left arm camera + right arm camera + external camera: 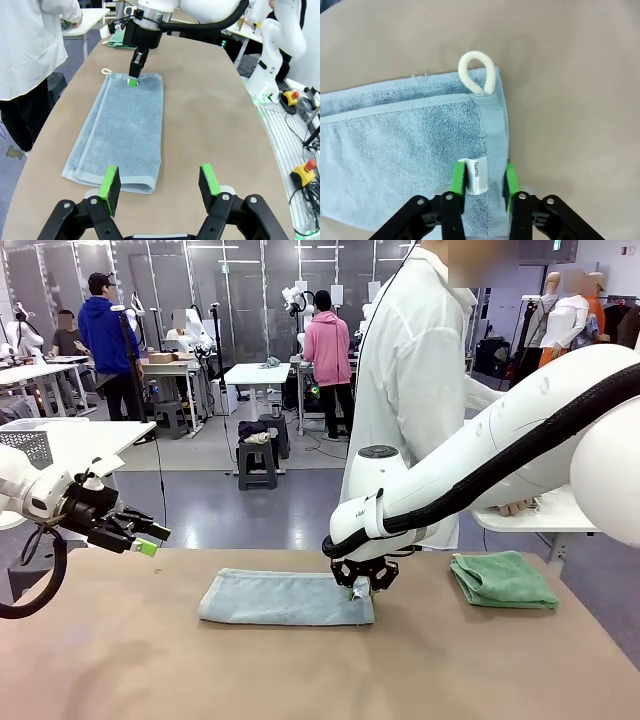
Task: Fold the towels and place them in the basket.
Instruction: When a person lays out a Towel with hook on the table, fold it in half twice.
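Two towels, one pale blue towel (285,597), one green towel (502,579), several people (415,380)

My right arm is covering the far right corner of the blue-grey towel (285,597) in the front view, but I am seeing there that my right fingers (359,589) are meeting the cloth. In the right wrist view the towel is running off the left and bottom edges, and the white tag (475,176) is partly tucked between my right fingers (457,179); its hem under them is hidden. The green towel (502,579) is showing as a mere sliver behind my right arm in the left wrist view. The nearest person's (415,370) hands are mostly hidden behind my right arm.
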Motion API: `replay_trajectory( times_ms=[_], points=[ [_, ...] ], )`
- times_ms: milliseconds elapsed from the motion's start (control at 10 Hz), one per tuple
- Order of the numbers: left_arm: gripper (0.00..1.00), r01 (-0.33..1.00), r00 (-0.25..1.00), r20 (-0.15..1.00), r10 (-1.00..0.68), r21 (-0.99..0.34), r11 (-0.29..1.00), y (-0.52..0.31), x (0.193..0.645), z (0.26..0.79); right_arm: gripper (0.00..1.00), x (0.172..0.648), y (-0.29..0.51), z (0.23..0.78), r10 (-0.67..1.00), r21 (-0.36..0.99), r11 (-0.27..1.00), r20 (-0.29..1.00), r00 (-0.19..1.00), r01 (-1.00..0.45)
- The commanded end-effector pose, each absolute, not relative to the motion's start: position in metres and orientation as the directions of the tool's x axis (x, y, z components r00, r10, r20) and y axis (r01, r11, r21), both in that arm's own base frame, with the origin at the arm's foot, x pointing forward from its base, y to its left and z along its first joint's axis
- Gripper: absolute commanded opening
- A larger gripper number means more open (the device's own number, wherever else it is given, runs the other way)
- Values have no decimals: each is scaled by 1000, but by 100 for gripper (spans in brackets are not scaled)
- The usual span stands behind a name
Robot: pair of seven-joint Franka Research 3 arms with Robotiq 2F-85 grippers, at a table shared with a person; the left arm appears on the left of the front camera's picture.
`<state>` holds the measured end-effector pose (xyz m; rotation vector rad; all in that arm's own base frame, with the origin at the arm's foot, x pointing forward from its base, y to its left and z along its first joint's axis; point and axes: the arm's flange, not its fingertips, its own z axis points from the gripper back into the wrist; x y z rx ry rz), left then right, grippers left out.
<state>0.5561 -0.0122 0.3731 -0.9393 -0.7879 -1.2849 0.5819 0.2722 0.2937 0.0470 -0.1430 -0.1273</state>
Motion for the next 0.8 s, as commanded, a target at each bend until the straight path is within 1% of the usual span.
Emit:
replay_trajectory(
  times_ms=[0,100,200,300,600,700],
  points=[
    [80,991,131,894,-428,-129,35,-13,554,375,27,586,277,290,-155,20,988,150,976,154],
    [80,991,131,894,-428,-129,35,-13,554,375,6,586,277,289,-156,14,988,148,977,155],
    [80,991,131,894,-428,-129,35,-13,554,375,7,586,277,288,-153,9,988,147,977,154],
    [80,991,131,894,-428,-129,35,-13,554,375,0,585,276,288,-152,1,988,146,977,154],
    [80,991,131,894,-428,-129,35,-13,554,375,0,586,251,285,-164,-24,985,141,976,169],
    [80,991,131,894,-428,-129,35,-13,554,375,0,586,234,283,-148,-44,987,158,976,157]
  ],
)
